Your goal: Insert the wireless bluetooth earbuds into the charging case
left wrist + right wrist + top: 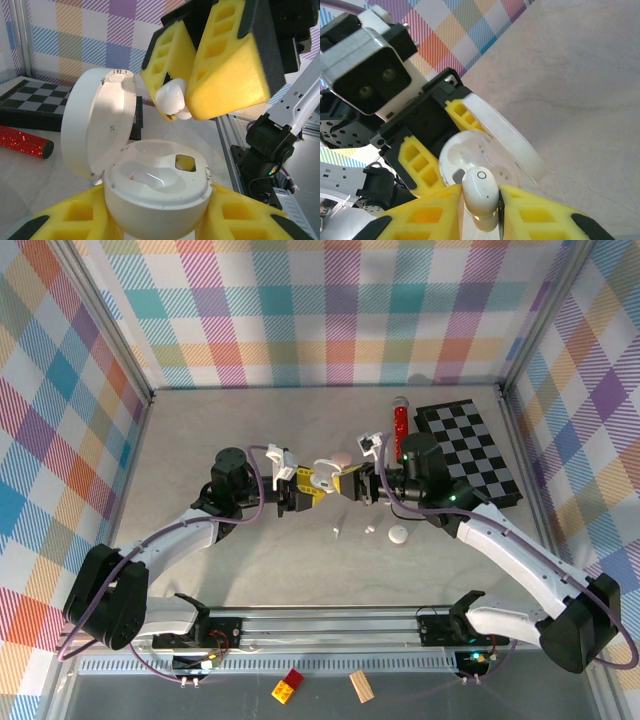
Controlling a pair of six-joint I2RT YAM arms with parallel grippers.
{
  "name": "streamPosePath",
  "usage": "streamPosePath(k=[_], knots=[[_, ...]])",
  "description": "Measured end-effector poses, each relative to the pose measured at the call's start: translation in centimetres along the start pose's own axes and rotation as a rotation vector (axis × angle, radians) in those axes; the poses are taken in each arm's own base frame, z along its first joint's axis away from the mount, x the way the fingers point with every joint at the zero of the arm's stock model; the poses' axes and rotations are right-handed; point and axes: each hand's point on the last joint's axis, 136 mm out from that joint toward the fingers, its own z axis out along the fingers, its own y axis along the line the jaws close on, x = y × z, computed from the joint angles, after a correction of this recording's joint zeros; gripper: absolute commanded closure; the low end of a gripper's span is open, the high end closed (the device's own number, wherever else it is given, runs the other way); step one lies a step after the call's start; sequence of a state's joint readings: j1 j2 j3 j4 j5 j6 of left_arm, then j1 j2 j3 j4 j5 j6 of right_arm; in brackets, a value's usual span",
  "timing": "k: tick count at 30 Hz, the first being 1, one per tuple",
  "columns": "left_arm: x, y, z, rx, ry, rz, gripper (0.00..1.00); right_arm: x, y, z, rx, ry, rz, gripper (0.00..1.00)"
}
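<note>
The left gripper's (pixel 157 226) 2 yellow fingers squeeze the open white case (pixel 165 197). The right gripper's (pixel 480 212) 2 fingers pinch 1 white earbud (pixel 480 186) just above it.

This is a robotics lab test cell. Plaid-printed walls (pixel 330 310) on metal posts (pixel 115 335) box in a grey table (pixel 200 430).
</note>
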State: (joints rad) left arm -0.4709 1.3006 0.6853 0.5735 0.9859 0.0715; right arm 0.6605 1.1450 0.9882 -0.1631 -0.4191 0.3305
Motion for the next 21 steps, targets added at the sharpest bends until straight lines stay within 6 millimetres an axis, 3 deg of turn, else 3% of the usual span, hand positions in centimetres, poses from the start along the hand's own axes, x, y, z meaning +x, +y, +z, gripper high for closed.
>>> streamPosePath(k=[5,21], knots=[[0.0,0.0,0.0,0.000,0.000,0.000,0.67,-0.5,0.5,0.6,-0.003,0.002,-0.029,0.76],[0.4,0.2,0.0,-0.009,0.012,-0.022,0.67,0.1,-0.4,1.4,0.044,0.032,-0.053,0.71]])
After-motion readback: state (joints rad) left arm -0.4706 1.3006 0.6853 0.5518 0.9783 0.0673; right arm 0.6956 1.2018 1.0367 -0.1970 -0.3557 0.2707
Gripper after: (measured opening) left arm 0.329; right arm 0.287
